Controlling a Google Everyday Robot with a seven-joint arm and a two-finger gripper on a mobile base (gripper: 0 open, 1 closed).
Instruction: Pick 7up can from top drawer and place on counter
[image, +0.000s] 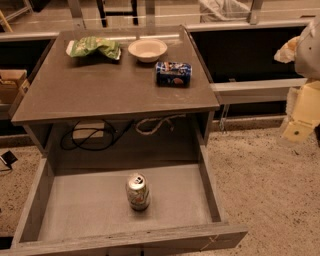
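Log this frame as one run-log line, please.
status: not yet picked | 7up can: upright in open top drawer | gripper: far right, away from can | counter: chip bag, bowl, blue can

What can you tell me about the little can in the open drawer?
The can is small and pale silver-white, seemingly metal, with faint green and reddish markings and a shiny silver top. It stands upright on the flat grey bottom of the drawer, near the middle, clear of every wall. Nothing else touches it; the robot's tool is away at the right edge of the view.
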